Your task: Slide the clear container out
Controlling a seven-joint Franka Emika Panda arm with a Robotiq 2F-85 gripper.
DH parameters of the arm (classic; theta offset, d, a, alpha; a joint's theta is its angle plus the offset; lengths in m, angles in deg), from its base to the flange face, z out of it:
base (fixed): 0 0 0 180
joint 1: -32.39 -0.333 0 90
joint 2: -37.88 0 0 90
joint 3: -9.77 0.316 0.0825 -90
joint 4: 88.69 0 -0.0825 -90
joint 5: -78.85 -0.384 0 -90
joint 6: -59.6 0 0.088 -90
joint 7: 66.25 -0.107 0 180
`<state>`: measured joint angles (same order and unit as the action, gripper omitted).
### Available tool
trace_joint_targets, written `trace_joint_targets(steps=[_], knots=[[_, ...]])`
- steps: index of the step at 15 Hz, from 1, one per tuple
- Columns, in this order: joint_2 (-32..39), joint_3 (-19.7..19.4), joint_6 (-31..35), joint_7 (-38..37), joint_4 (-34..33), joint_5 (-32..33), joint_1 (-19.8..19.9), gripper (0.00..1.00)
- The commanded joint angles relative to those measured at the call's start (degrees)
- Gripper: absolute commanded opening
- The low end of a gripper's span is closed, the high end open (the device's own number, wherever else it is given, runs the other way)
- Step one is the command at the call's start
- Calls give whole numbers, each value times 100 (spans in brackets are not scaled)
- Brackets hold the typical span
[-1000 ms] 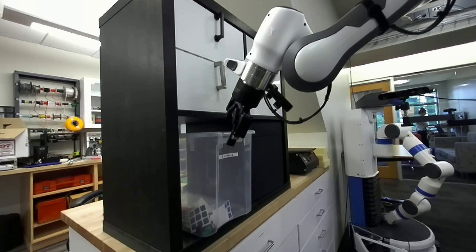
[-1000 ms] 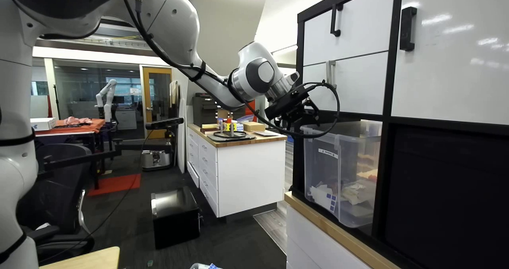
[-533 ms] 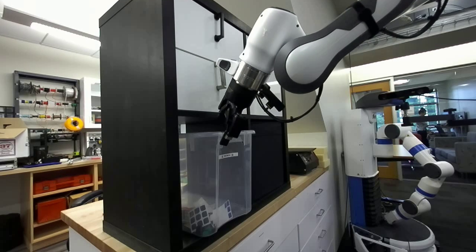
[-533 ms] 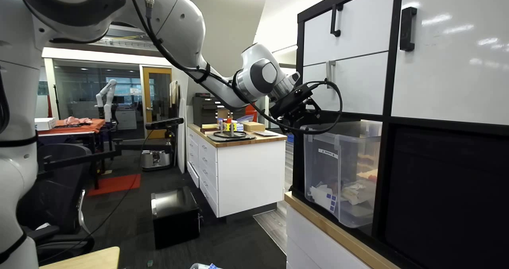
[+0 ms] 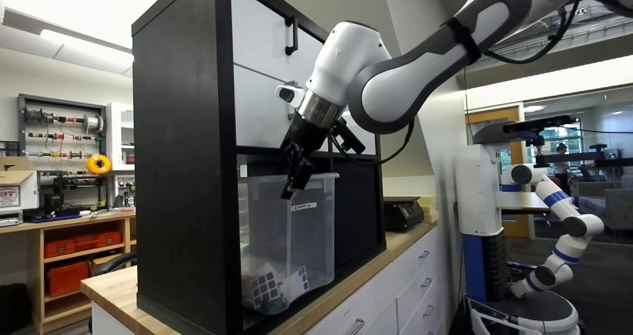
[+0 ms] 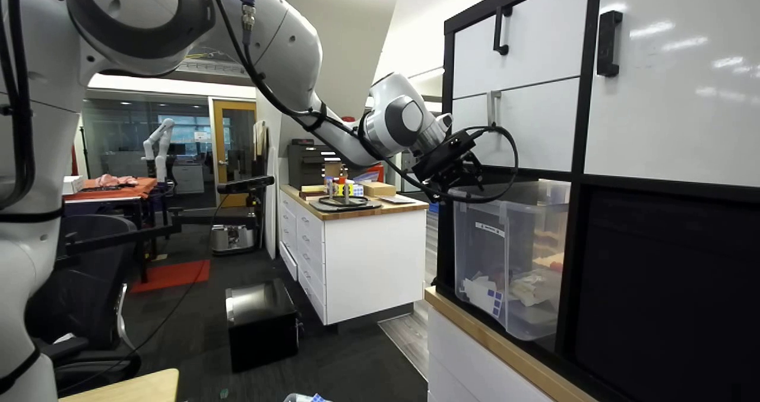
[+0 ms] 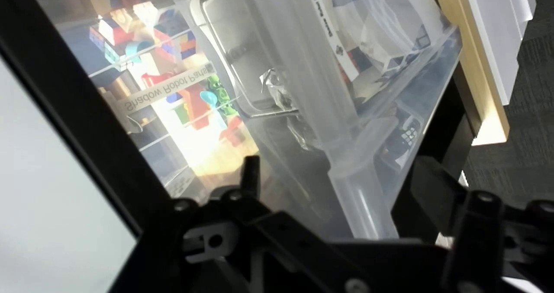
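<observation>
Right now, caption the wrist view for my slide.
Open Robotiq gripper, its fingers framing the rim of a labeled clear plastic container.

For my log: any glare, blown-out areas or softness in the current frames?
Wrist view: a blown-out patch among the coloured items, a highlight streak on the clear container near its rim corner, and a dark, slightly soft claw. In an exterior view: glare streaks on the white cabinet door; in an exterior view, a washed-out ceiling light. In both exterior views the claw looks nearly black.
</observation>
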<state>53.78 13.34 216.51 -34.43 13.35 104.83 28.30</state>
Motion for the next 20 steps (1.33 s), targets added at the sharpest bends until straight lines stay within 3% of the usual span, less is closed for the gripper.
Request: trace_joint_targets(steps=[1,10,16,20], knots=[[41,54,-40,249,-83,-37,65,58],[-292,157,-9,606,330,-94,81,6],[-751,244,58,991,956,-134,64,1],[-1072,309,-2,1333,1283,-368,124,4]])
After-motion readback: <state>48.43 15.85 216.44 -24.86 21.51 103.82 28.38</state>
